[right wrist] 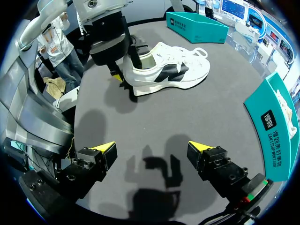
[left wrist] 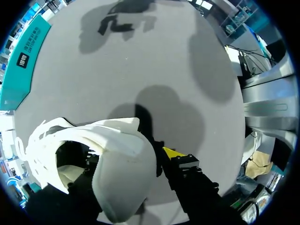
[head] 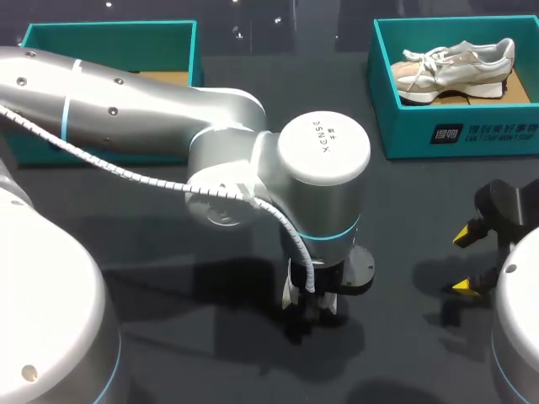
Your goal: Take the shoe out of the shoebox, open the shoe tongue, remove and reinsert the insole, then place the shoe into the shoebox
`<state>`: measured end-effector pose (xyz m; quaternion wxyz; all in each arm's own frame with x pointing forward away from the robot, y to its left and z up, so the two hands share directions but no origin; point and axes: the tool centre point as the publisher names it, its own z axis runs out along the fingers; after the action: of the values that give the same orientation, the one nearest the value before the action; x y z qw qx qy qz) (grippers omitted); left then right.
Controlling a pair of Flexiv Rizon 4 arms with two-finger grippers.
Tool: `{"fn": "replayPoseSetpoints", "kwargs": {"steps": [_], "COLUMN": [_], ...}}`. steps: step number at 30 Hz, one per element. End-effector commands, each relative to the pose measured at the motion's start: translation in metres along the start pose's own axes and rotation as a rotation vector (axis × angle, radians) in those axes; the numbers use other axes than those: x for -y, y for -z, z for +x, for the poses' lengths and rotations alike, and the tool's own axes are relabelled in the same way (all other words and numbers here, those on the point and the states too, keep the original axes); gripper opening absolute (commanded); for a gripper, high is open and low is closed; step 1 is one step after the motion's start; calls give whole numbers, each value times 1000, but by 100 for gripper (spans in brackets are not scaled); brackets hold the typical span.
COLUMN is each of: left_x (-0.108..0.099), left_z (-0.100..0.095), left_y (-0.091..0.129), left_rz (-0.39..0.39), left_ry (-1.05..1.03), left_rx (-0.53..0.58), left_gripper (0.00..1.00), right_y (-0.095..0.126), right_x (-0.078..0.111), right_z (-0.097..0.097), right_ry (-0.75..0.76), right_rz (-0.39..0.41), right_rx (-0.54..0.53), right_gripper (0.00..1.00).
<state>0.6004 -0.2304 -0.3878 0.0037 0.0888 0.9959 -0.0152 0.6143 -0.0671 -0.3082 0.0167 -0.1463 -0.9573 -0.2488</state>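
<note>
A white shoe (right wrist: 164, 70) with dark side markings lies on the dark table, its heel toward my left arm. In the left wrist view its heel and open collar (left wrist: 122, 154) fill the space right at the gripper. My left gripper (right wrist: 123, 75) is down at that heel; in the head view it (head: 310, 307) points straight down and the arm hides the shoe. My right gripper (right wrist: 151, 149) hovers open and holding nothing, well short of the shoe, near the table's right side (head: 466, 261).
A teal shoebox (head: 455, 135) at the back right holds a second, beige-and-white shoe (head: 455, 67). Another teal box (head: 109, 34) stands at the back left. Bare dark tabletop lies between my two grippers.
</note>
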Motion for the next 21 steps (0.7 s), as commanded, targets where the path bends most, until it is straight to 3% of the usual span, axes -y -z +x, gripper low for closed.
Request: {"fn": "replayPoseSetpoints", "kwargs": {"steps": [1, 3, 13, 21], "left_x": [-1, -2, -10, -31], "left_z": [-1, -1, 5, 0], "left_y": [-2, -3, 12, 60], "left_rz": [-1, 0, 22, 63], "left_ry": [-1, 1, -19, -91], "left_rx": [-7, -11, -23, -23], "left_gripper": [36, 0, 0, 0], "right_y": [0, 0, 0, 0], "right_x": [1, 1, 1, 1], "right_z": [2, 2, 2, 2], "right_ry": [0, 0, 0, 0], "right_rz": [1, 1, 1, 1], "right_rx": [4, 4, 4, 4], "right_gripper": [100, 100, 100, 100]}}
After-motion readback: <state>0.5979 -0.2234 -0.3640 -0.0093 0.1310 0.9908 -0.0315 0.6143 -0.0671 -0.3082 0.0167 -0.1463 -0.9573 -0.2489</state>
